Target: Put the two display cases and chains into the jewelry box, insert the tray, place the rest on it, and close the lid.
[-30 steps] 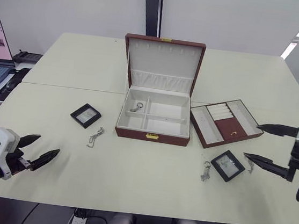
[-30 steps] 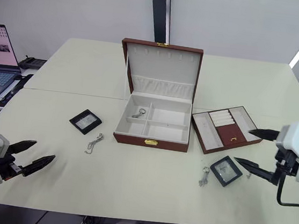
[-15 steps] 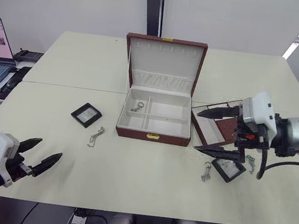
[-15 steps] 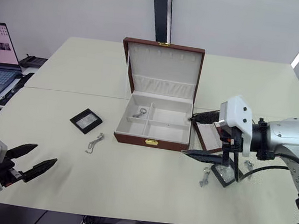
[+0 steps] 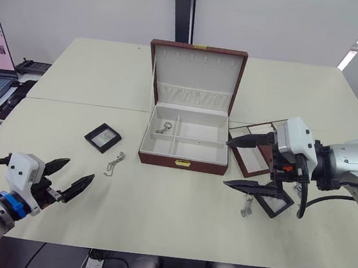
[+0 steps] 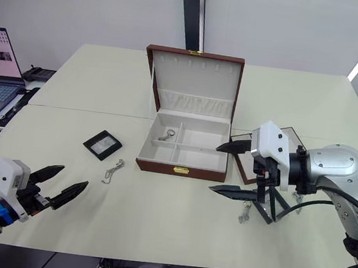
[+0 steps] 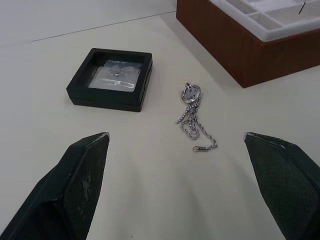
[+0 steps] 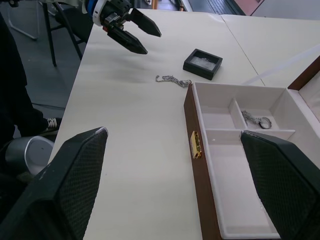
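Head view: my right claw (image 5: 248,163) hangs wide apart and empty off the right end of the reddish-brown wooden jewelry box (image 5: 184,149), blocking most of the shallow brown tray (image 5: 249,150) and a black-framed display case (image 5: 273,204). My left claw (image 5: 70,180) is spread near the cream table's (image 5: 158,203) front-left corner, holding nothing.

Left wrist: the other black display case (image 7: 111,79) and a silver chain (image 7: 192,116) lie apart.

Right wrist: one chain (image 8: 256,119) sits in a back box compartment.
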`<state>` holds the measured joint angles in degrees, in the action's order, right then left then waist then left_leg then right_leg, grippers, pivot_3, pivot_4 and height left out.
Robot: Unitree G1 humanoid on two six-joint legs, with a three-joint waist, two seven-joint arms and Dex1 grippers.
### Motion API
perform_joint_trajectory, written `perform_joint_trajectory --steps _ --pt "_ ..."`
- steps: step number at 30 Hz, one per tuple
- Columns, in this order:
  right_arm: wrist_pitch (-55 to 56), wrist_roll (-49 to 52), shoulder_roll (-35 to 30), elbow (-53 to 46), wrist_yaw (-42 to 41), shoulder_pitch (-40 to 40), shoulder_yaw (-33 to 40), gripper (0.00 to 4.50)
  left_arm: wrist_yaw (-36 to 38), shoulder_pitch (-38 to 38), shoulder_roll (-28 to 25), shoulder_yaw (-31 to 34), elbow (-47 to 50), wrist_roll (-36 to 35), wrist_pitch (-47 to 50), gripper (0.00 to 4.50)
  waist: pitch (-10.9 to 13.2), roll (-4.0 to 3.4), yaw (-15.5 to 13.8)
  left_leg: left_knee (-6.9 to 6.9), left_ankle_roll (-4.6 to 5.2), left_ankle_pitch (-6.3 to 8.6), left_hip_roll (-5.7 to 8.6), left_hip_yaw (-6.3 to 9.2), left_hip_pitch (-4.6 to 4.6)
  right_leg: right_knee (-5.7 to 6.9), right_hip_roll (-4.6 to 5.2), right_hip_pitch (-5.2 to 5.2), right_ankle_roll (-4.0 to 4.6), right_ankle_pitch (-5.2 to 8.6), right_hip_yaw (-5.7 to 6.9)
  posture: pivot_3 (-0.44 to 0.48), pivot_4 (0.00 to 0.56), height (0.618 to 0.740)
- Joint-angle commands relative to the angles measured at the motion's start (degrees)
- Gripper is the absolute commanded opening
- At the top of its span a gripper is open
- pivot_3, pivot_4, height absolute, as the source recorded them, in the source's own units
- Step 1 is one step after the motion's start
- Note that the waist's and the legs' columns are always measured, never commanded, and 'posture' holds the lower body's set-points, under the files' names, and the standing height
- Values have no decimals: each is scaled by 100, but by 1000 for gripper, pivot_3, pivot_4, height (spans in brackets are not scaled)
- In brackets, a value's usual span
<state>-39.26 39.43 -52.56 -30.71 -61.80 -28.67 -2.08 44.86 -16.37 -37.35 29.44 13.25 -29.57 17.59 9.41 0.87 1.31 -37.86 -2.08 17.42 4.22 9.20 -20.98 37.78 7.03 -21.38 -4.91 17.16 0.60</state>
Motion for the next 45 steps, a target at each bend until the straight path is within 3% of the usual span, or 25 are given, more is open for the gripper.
perform_joint_trajectory --steps 1,13,22,25,28,37,45 --pt "-32 63 36 -200 140 -71 145 4500 -97 238 -80 18 -130 0 86 4472 0 0 0 0 0 0 1 0 0 1 0 0 0 0 -1 0 150 740" --pt "-363 39 363 -293 706 -426 62 4500 -174 1796 -642 -423 -1190 322 599 4472 0 1 14 0 -8 -5 7 1 0 3 -1 -3 0 0 0 0 150 740" --pt "-616 -114 386 -330 906 -681 -196 4500 656 2737 -1234 -1319 -2290 838 335 4472 2 -1 23 1 -9 -5 8 1 -3 8 -1 -12 0 0 -2 0 150 740" --pt "-646 -148 427 -357 962 -704 -295 4500 810 3066 -1246 -1625 -2674 1132 10 3914 2 0 29 1 -10 -6 8 1 -3 9 -3 -15 0 0 -1 0 150 740" --pt "-671 -151 441 -408 998 -690 -336 4500 895 3311 -1200 -1823 -2916 1302 -117 3063 3 1 30 0 -11 -6 8 2 -8 10 -2 -20 -1 0 -1 0 150 740" --pt "-728 -193 474 -506 1054 -606 -357 4500 973 3677 -1118 -2131 -3374 1641 -414 3063 2 2 44 -13 -18 -12 9 2 -71 32 -2 -88 0 -2 -1 0 150 740" --pt "-741 -206 509 -530 1082 -589 -374 4500 1041 3867 -1067 -2257 -3559 1735 -552 3063 2 2 48 -19 -19 -12 11 4 -78 31 -1 -90 0 -3 1 0 150 740"
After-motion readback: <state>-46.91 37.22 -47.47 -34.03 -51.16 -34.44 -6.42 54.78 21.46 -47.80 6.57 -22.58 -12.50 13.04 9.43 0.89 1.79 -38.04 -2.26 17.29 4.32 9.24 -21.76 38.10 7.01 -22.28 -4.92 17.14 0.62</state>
